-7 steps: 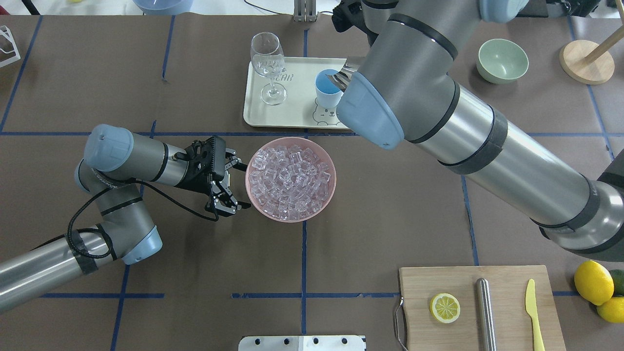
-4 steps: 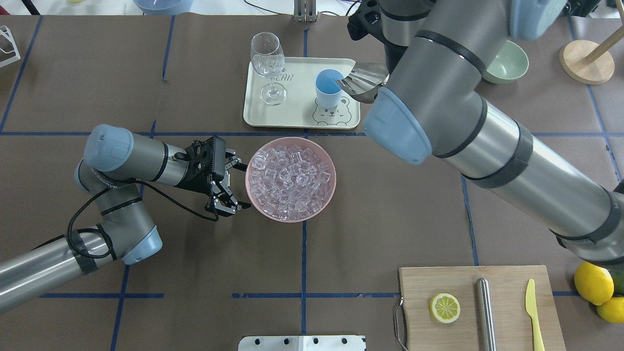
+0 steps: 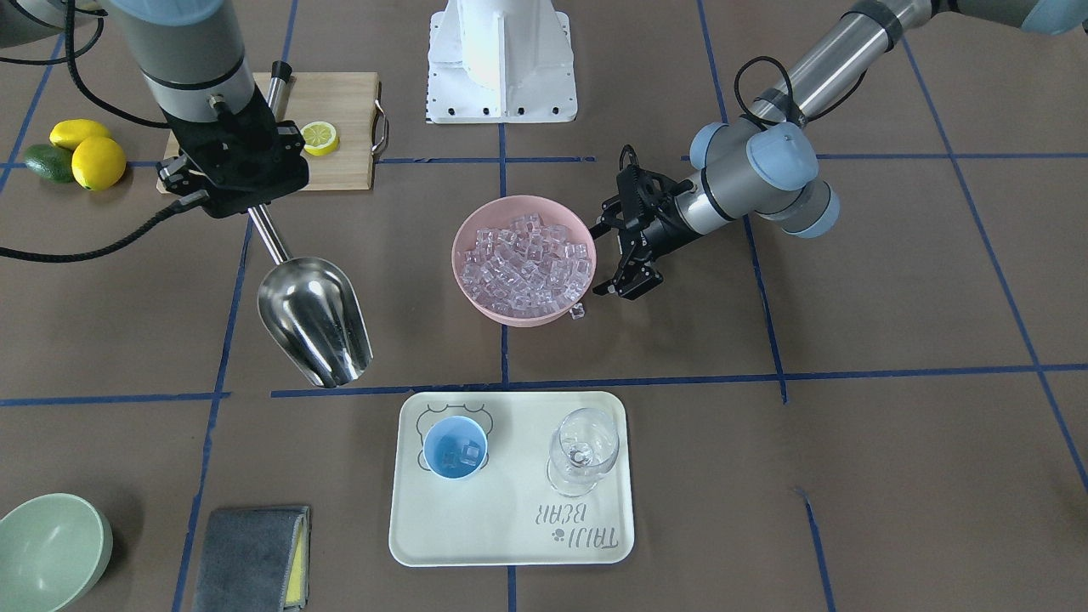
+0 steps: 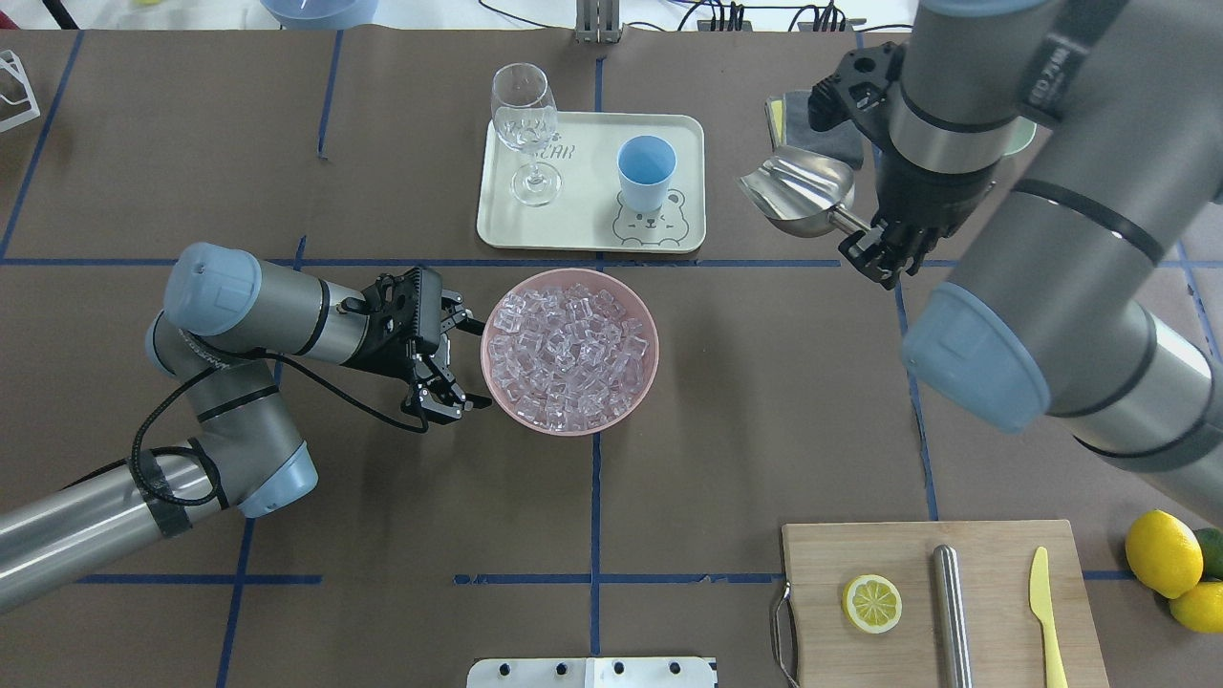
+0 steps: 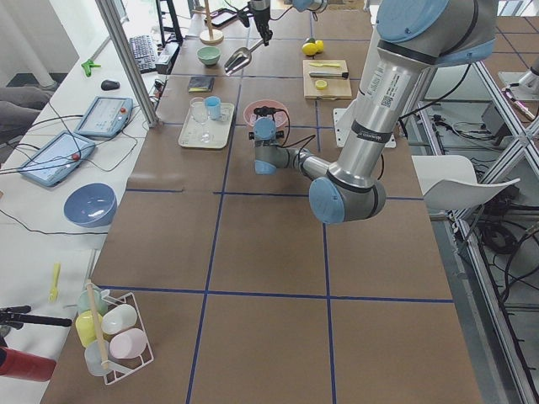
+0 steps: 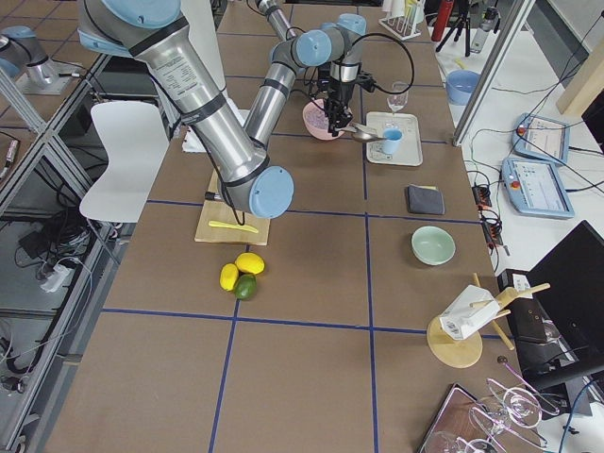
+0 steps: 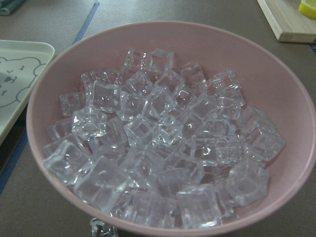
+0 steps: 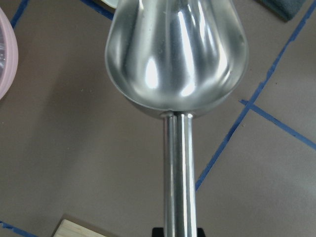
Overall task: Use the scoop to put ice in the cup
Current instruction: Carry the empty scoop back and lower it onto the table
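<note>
Cup (image 3: 456, 448) holds ice (image 3: 466, 454) on tray (image 3: 510, 476) (printed "TAIJI BEAR"); scoop (image 3: 314, 327) empty.

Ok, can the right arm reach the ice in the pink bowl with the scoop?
Probably yes. The right gripper holds the scoop, nothing stands between it and the pink bowl, and the left gripper sits beside the rim, not over the ice.

Scoop (image 4: 798, 194): handle clamped in right claw (image 4: 871, 250), right of tray (image 4: 583, 225).
Cup (image 4: 646, 172): upright on tray, beside stemmed glass (image 4: 524, 119).
Ice (image 4: 570, 352): heaped in pink bowl (image 4: 488, 336); left claw (image 4: 475, 365) spread alongside.
</note>
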Available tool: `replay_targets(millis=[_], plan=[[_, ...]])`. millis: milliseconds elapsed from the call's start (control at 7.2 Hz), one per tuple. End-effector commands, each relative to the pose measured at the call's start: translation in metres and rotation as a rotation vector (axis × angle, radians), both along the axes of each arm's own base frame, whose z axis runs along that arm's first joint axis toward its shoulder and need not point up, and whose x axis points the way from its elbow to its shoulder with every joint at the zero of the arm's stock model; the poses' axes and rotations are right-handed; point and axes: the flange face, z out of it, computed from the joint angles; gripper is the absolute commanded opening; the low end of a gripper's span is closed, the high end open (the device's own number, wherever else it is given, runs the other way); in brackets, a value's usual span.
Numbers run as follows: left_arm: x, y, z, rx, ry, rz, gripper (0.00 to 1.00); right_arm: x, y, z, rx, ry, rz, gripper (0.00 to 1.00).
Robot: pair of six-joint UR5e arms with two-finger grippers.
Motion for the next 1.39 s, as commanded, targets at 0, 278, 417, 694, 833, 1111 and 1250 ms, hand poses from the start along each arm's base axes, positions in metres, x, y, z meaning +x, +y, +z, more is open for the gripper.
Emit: replay_targets(millis=[0,278,417,694,833,1111,1250], plan=[[0.001,0.001,0.0,-0.014,0.002,0.001,1.0,0.027,0.033,0.034,-0.109,-0.051,0.187,0.0],[0.0,0.001,-0.003,-0.016,0.006,0.001,1.0,0.03,0.047,0.074,-0.155,-0.093,0.252,0.0],[0.001,0.001,-0.002,-0.017,0.005,0.0,1.0,0.042,0.061,0.105,-0.176,-0.126,0.296,0.0],[0.001,0.002,-0.002,-0.017,0.005,0.002,1.0,0.048,0.102,0.168,-0.229,-0.248,0.381,0.0],[0.001,0.002,-0.002,-0.017,0.005,0.002,1.0,0.044,0.127,0.201,-0.259,-0.276,0.393,0.0],[0.004,0.003,-0.002,-0.017,0.003,-0.01,1.0,0.03,0.158,0.252,-0.268,-0.283,0.432,0.0],[0.006,0.005,-0.002,-0.016,0.004,-0.013,1.0,0.012,0.171,0.259,-0.249,-0.25,0.47,0.0]])
